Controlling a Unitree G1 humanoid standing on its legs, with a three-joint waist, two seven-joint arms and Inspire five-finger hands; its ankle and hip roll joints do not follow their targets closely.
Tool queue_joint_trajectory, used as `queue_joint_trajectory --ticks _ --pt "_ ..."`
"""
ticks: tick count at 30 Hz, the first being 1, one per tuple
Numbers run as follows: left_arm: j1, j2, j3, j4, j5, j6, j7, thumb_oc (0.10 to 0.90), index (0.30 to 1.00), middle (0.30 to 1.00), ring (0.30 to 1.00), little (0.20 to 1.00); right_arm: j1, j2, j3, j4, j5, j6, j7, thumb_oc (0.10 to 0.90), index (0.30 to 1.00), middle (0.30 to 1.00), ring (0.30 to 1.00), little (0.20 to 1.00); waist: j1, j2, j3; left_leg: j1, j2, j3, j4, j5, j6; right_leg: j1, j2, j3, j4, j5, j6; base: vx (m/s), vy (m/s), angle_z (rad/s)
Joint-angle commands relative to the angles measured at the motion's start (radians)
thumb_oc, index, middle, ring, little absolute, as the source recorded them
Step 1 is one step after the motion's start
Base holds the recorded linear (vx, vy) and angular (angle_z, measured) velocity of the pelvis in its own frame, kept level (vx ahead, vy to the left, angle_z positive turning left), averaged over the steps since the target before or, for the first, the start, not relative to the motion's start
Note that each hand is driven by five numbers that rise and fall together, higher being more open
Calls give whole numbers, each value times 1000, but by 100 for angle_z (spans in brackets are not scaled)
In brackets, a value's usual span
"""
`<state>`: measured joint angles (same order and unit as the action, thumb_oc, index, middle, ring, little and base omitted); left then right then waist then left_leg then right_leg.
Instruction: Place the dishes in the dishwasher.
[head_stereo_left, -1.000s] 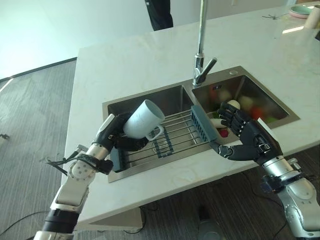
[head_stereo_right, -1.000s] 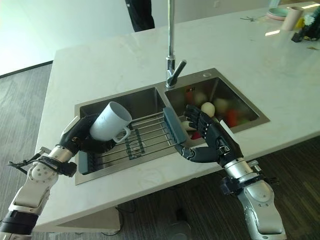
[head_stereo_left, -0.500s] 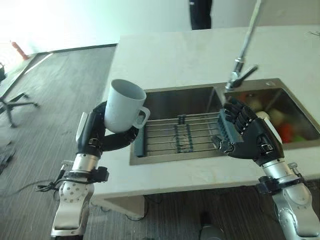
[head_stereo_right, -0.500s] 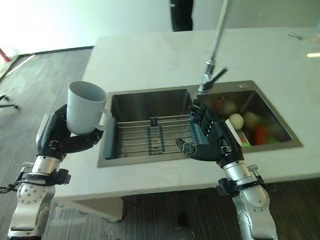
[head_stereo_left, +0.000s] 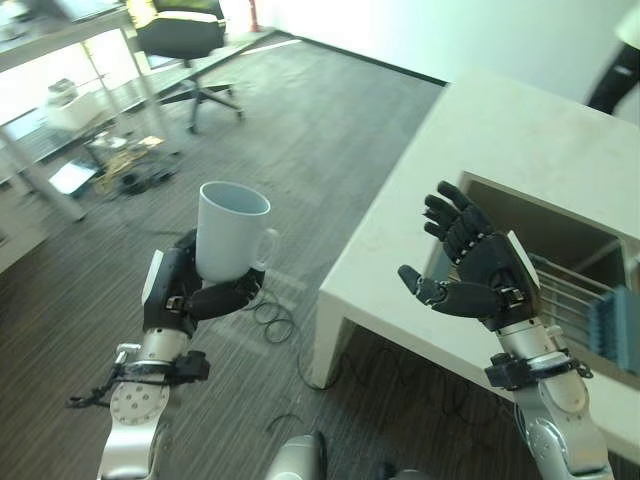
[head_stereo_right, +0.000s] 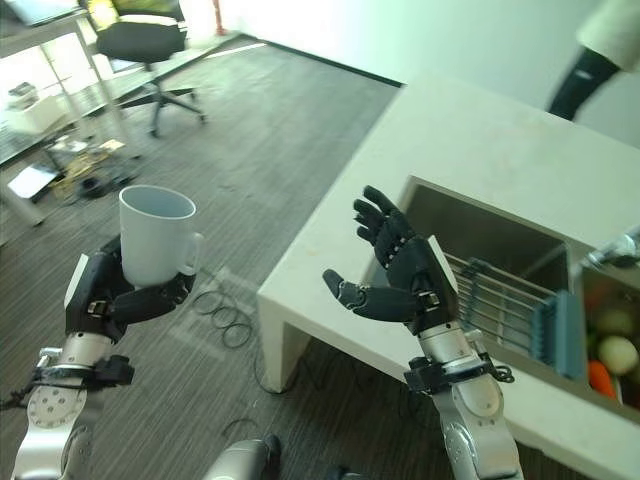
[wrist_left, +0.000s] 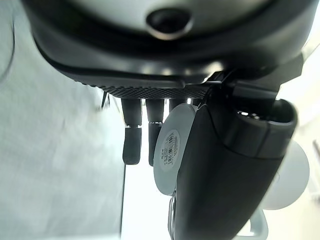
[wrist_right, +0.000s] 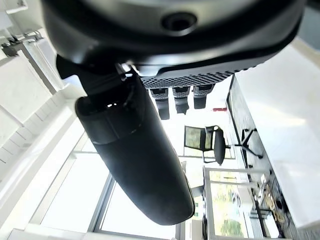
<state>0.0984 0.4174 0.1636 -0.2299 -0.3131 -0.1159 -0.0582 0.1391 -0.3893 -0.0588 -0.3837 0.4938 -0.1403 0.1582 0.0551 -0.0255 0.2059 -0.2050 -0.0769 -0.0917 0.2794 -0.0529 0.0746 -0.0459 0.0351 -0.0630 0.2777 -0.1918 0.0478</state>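
Note:
My left hand (head_stereo_left: 178, 296) is shut on a white mug (head_stereo_left: 229, 231), held upright over the carpeted floor, well left of the counter. In the left wrist view the mug's base (wrist_left: 172, 147) shows past the thumb (wrist_left: 225, 175), with the fingers (wrist_left: 132, 137) curled behind it. My right hand (head_stereo_left: 478, 268) is open with spread fingers and holds nothing. It hovers above the near left corner of the white counter (head_stereo_left: 520, 150), just left of the steel sink (head_stereo_right: 470, 230).
A wire rack (head_stereo_right: 500, 295) with a blue end piece (head_stereo_right: 560, 325) spans the sink. Fruit (head_stereo_right: 615, 355) lies in the far right basin. An office chair (head_stereo_left: 185, 35) and a metal shelf (head_stereo_left: 60, 110) stand at the far left. A person (head_stereo_right: 600, 50) stands behind the counter.
The whole view has swung left, so the camera moved; floor and chair now show. My left hand has carried the mug off the counter and out over the floor. The right hand stays open.

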Motion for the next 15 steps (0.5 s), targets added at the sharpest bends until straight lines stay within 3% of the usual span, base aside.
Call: queue_joint_trajectory --ticks 1,5,8,11,12,15 --pt "-84 49 18 -121 -66 -163 0 400 300 300 300 300 -72 -32 -77 -53 70 -166 1 800 900 900 900 900 -21 6 -40 74 11 4 21 -154 -47 21 -59 -75 22 -30 38 -26 -209 126" --pt "-20 15 37 -156 -60 -187 59 400 300 300 300 300 -77 -31 -46 -59 62 -162 20 800 900 900 900 900 19 12 -38 62 27 -1 21 -129 -84 29 -48 -116 22 -63 15 -17 -189 48" --pt "4 6 56 -177 -63 -182 89 400 300 300 300 300 -70 -32 -34 -78 62 -143 26 800 900 900 900 900 40 21 -37 35 65 29 21 -100 -117 39 -56 -158 22 -74 4 -33 -112 26" --pt "-33 11 43 -172 -103 -172 63 400 300 300 300 300 -51 -51 -55 -85 54 -153 -14 800 900 900 900 900 21 21 -35 38 168 238 21 -85 -147 48 -111 -270 22 -86 -2 -136 -31 128" --pt "-52 11 34 -169 -115 -171 74 400 300 300 300 300 -55 -65 -65 -81 62 -159 -9 800 900 900 900 900 7 13 -33 64 178 308 21 -91 -138 45 -144 -314 22 -74 -3 -130 87 207" --pt "-63 6 26 -171 -149 -182 81 400 300 300 300 300 -67 -84 -83 -70 69 -161 -4 800 900 900 900 900 -17 5 -27 123 198 418 21 -131 -134 65 -190 -365 22 -64 17 -109 135 148"
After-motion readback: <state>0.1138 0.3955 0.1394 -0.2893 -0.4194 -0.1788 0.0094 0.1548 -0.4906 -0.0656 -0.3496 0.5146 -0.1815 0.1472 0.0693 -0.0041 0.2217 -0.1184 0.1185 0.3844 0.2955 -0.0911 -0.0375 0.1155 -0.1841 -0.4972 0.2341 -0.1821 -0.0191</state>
